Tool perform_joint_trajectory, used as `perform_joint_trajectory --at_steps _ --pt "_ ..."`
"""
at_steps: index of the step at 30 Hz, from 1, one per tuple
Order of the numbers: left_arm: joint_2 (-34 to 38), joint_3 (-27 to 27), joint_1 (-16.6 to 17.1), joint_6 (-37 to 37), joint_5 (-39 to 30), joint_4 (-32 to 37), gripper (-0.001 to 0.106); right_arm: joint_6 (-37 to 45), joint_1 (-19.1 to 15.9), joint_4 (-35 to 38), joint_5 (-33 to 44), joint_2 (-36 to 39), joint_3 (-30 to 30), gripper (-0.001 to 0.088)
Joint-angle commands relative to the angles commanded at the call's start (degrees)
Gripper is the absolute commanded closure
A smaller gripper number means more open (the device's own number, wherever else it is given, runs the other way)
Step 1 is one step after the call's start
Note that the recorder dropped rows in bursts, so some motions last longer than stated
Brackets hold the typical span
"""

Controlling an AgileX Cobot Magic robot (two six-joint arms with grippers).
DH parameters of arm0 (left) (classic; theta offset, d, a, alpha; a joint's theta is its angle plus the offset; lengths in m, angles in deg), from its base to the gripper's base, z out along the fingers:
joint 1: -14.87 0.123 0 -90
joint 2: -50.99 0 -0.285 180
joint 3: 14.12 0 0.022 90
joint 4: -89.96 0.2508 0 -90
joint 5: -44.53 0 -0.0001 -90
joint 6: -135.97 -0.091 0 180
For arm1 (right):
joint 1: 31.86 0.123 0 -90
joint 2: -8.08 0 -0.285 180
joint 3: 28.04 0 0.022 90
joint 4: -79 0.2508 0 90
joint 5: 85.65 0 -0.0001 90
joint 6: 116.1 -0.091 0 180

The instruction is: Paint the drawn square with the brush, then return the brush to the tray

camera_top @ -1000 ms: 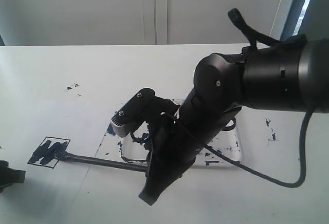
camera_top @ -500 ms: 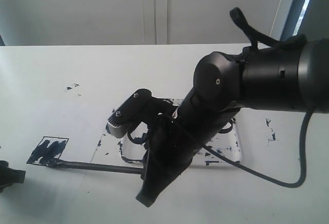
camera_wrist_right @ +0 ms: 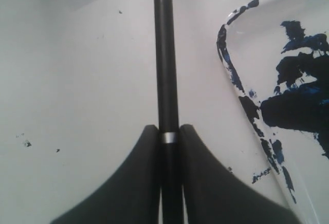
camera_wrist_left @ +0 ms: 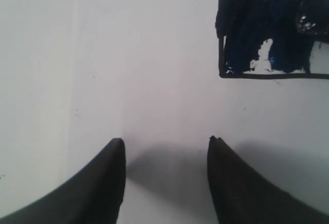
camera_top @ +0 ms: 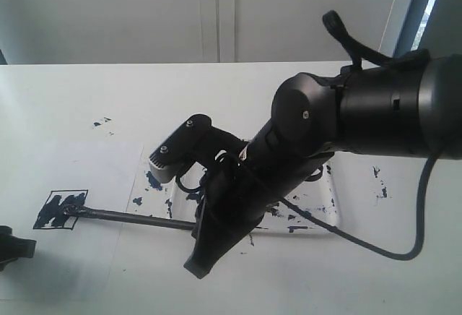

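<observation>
My right gripper (camera_wrist_right: 168, 131) clamps the brush (camera_top: 137, 219), which reaches out ahead of it, tip at the painted square's (camera_top: 60, 209) edge. My left gripper (camera_wrist_left: 165, 141) hangs open just beside that square.

The outside camera looks down from far. Wrist cameras sit close behind their jaws. Left and outside share the drawn square (camera_top: 61, 210).

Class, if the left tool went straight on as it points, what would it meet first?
Probably nothing but bare paper. The left tool aims past the square, which lies off to one side; its height above the paper is unclear.
</observation>
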Motion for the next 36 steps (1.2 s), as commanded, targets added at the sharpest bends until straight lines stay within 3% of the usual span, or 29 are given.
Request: perform_joint_trajectory --at_steps 8,22,30,36 --pt "0.0 0.0 0.0 0.0 0.4 0.0 0.052 3.6 0.0 4.6 0.0 0.0 0.8 0.0868" --pt "0.0 0.0 0.0 -0.3 0.4 0.0 0.052 3.6 0.0 5.4 1.1 2.6 1.1 0.0868" --pt "0.0 0.0 0.0 -7.7 2.9 0.0 0.052 3.7 1.5 5.5 1.2 3.0 1.1 0.0868" --pt "0.0 0.0 0.0 -7.8 3.2 0.0 0.052 4.7 2.3 5.6 0.7 3.0 1.2 0.0868"
